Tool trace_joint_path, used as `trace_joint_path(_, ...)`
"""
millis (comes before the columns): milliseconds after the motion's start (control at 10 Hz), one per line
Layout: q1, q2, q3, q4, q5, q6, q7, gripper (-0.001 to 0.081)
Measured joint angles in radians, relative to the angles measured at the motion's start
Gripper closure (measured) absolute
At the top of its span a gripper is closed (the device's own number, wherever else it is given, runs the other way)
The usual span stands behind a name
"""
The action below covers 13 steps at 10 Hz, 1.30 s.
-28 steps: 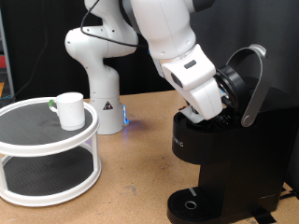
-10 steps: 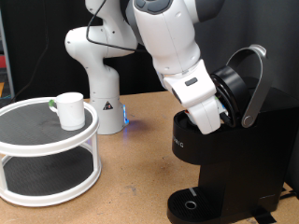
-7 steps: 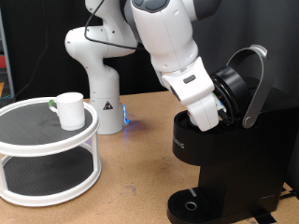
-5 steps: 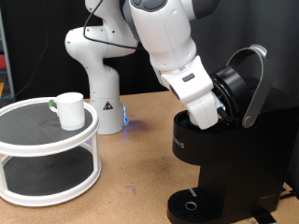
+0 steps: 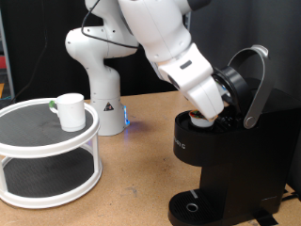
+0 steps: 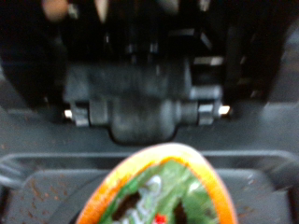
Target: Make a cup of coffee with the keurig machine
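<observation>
At the exterior view's right, the gripper (image 5: pixel 209 115) reaches into the open keurig machine (image 5: pixel 230 155), its silver lid handle (image 5: pixel 256 85) raised. The wrist view shows an orange-rimmed pod (image 6: pixel 157 192), apparently in the chamber; whether the jaws are open cannot be told. Pressing it level matters. The cup (image 5: pixel 69 110) sits on a white two-tier stand (image 5: pixel 47 151), left of frame.

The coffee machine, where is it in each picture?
Exterior view: the black coffee machine fills the picture's right side, lid raised, the robot's pincer at its open top.
Wrist view: its dark inside fills most of the picture, behind a blurry orange and green pod.
Shared landmark: the machine's open top, where the pincer is.
</observation>
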Motion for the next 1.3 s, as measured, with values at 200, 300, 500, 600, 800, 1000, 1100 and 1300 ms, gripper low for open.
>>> trace_joint_path(200,-0.008,-0.039,-0.009,-0.003,0.008,-0.031,-0.02,-0.0002)
trace_joint_path(300,-0.011,-0.057,-0.013,-0.006,0.008,-0.047,-0.023,-0.0002)
trace_joint_path(500,-0.011,-0.083,-0.017,-0.023,-0.004,-0.062,-0.024,-0.0002)
trace_joint_path(600,-0.011,-0.089,-0.015,-0.034,-0.018,-0.062,-0.023,-0.0002)
trace_joint_path(800,-0.01,-0.091,-0.008,-0.053,-0.04,-0.056,-0.021,-0.0002)
trace_joint_path(1000,-0.01,-0.091,0.002,-0.076,-0.051,-0.032,-0.02,-0.0002)
trace_joint_path(1100,-0.01,-0.091,0.008,-0.089,-0.054,-0.014,-0.02,-0.0002)
trace_joint_path(1300,-0.009,-0.091,0.017,-0.112,-0.055,0.014,-0.02,-0.0002)
